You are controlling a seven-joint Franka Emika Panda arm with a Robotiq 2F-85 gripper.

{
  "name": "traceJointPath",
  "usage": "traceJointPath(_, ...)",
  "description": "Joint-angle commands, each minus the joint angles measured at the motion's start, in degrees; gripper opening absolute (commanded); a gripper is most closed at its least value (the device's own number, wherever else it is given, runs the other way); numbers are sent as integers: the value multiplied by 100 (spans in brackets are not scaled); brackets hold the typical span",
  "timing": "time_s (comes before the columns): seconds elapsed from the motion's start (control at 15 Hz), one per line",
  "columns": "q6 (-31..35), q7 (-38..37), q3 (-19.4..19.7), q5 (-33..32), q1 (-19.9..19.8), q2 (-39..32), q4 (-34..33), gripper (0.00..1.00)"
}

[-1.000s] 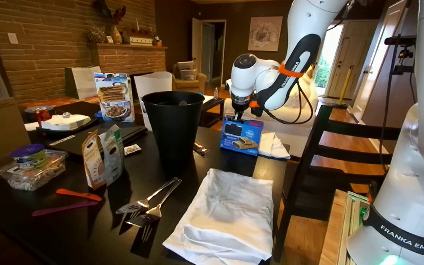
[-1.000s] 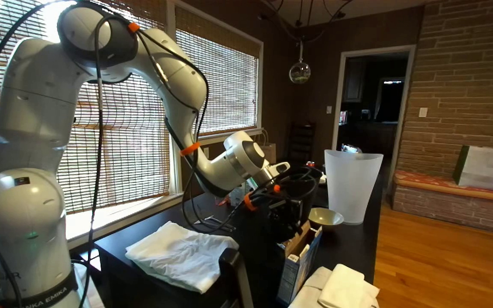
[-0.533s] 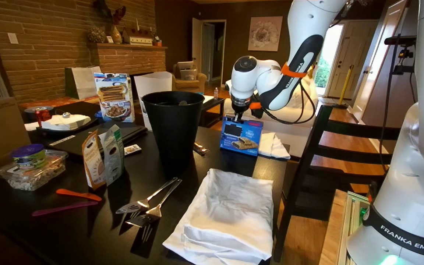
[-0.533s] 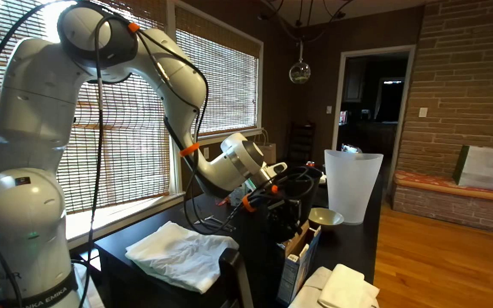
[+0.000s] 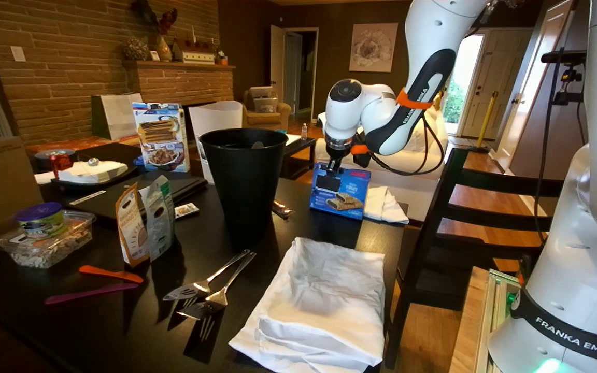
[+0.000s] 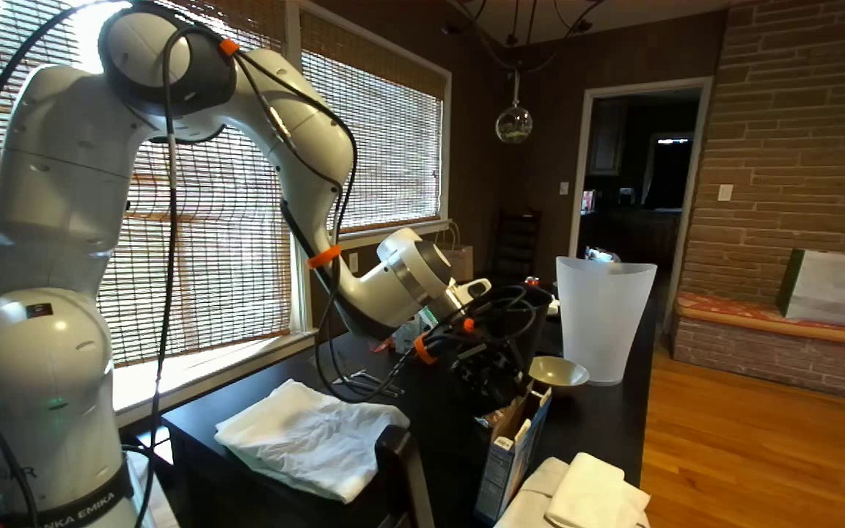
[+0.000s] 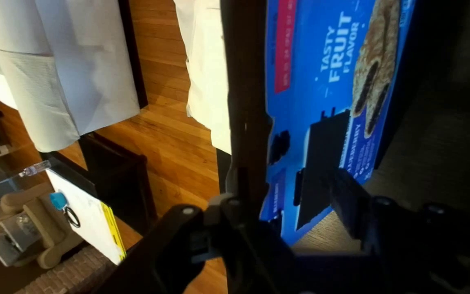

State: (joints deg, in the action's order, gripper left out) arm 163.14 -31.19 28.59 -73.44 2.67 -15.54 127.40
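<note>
A blue fruit-bar box (image 5: 347, 199) stands upright near the table's edge in an exterior view, its front printed with bars and marked by a black patch. From another side, the box (image 6: 514, 451) has an open top with cardboard flaps raised. My gripper (image 5: 333, 168) points down at the box's top edge. In the wrist view the gripper (image 7: 290, 171) has its jaws well apart. One finger (image 7: 348, 200) lies before the front of the box (image 7: 320, 81); the other is dark, by the brown opening. Nothing is seen gripped. The inside of the box is too dark to make out.
A tall black bin (image 5: 244, 181) stands beside the box, with a wrapped bar (image 5: 282, 209) at its foot. Folded white cloth (image 5: 324, 295), metal utensils (image 5: 210, 292) and pouches (image 5: 145, 223) lie nearer. A bowl (image 6: 558, 372), white bin (image 6: 602, 323) and chair (image 5: 485, 207) are around.
The gripper's fingers have spread apart from shut. The arm has shifted slightly, and the box has stayed in place.
</note>
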Motion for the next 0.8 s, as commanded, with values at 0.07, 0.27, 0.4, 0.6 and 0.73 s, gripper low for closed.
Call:
traceJointPath(0.07,-6,-78,20,-80,40,267,248,93)
traceJointPath(0.27,-10,-78,17,-84,43,297,284,100)
traceJointPath(0.4,-12,-105,25,-122,51,321,307,100)
traceJointPath(0.6,-26,-26,10,-3,16,273,252,100)
traceJointPath(0.73,10,282,-67,480,-109,95,82,100)
